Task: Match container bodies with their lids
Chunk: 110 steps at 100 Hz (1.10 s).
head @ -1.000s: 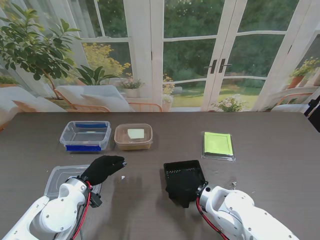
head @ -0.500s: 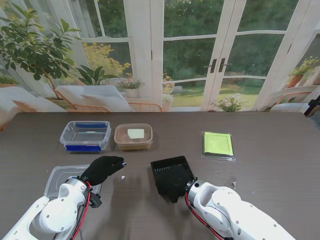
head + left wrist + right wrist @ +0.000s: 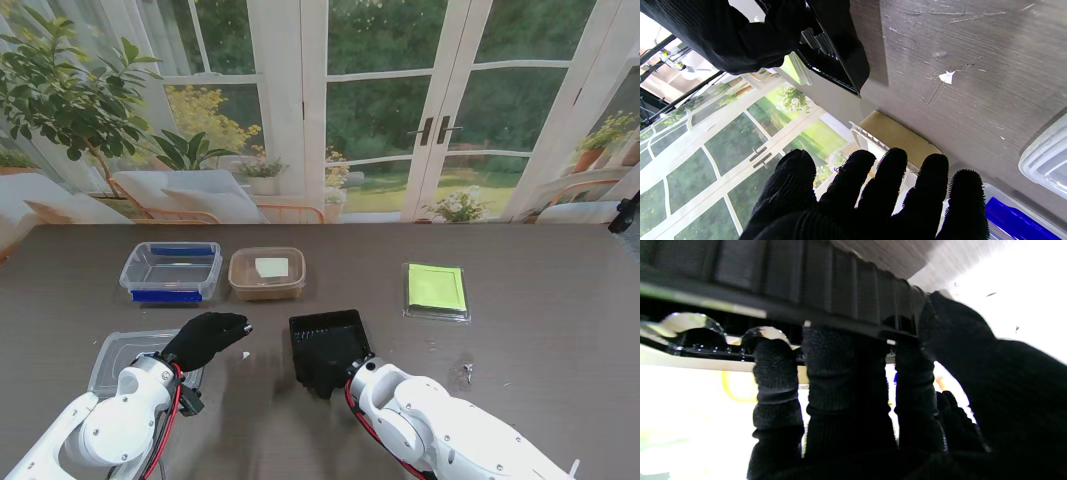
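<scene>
Right hand [image 3: 330,380] clamped on the black container [image 3: 327,345], held just off the table [image 3: 540,340] at centre, left hand [image 3: 205,338] empty, fingers spread, above the clear lid [image 3: 115,358], brown container [image 3: 267,273] farther from me

The right hand [image 3: 322,383] is plainly visible in the stand's view, over the near part of the black container [image 3: 327,347]. In the right wrist view the container [image 3: 780,280] is blurred and cut off by the frame, and the background beyond the fingers [image 3: 775,373] is washed out white. The clear lid [image 3: 120,360] lies partly beneath the left hand [image 3: 205,338] and forearm. The small white scraps [image 3: 467,371] beside the right arm are too small to identify.
</scene>
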### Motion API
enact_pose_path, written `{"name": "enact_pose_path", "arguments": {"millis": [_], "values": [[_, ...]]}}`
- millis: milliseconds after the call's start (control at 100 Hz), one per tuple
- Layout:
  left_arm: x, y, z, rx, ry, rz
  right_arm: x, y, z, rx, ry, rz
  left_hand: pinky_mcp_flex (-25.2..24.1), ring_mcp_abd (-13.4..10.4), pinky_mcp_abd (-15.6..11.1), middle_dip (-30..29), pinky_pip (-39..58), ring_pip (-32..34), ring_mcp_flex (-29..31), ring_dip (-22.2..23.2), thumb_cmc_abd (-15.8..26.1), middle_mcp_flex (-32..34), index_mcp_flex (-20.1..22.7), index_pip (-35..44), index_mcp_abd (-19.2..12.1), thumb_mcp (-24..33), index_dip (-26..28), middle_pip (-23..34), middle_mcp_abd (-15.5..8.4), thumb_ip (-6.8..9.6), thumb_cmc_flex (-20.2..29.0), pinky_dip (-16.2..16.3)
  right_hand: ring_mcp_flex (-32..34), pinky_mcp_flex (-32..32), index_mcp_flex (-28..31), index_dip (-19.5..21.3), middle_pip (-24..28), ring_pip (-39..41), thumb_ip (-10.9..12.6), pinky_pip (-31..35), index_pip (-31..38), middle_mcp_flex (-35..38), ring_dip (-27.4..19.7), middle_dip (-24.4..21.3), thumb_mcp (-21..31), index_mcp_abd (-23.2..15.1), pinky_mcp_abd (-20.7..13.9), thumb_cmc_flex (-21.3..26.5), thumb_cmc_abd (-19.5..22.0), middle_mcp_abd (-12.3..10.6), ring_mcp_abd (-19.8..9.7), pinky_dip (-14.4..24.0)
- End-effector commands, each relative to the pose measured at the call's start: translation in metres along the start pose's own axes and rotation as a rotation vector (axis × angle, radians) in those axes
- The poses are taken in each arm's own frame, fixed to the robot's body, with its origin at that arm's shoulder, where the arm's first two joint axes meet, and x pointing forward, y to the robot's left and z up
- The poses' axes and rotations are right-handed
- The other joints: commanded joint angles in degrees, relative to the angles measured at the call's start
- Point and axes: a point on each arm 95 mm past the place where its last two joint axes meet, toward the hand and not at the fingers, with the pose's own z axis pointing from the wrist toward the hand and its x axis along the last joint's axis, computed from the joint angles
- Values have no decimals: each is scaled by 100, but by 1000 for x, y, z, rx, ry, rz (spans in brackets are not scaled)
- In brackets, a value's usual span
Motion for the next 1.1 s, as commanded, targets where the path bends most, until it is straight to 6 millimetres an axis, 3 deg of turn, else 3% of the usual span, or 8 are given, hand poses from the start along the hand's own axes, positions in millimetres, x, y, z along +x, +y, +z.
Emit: {"name": "enact_pose_path", "arguments": {"millis": [0,720,1090], "values": [[1,2,-1,-22,-2,-6,9,3,6,3,6,9,3,-2,-96,-48,-182,58,16,32,306,-64,30,-4,18,-87,41,-26,52,71,-16,101,171,-113,200,111,52,118,10,273,295,110,41,95,582,-269,-21,244,-222,-13,-42,-48],[-1,4,-2,-41,-14,-13,28,0,34,7,-66,71,-11,-5,-106,-44,-186,53,16,33,318,-34,28,-4,25,-90,41,-16,61,74,-22,100,7,-313,-80,57,-26,44,30,258,116,-185,84,70,431,-111,-11,170,-72,60,-49,-24],[-1,5,-1,-48,-19,-15,22,0,36,21,-87,56,-10,-3,-104,-43,-186,54,25,34,318,-30,34,-2,39,-90,42,-19,72,76,-17,99,-598,-801,-631,-54,144,126,-41,207,-559,-1112,155,-154,253,-251,145,-240,-171,115,62,122]]}}
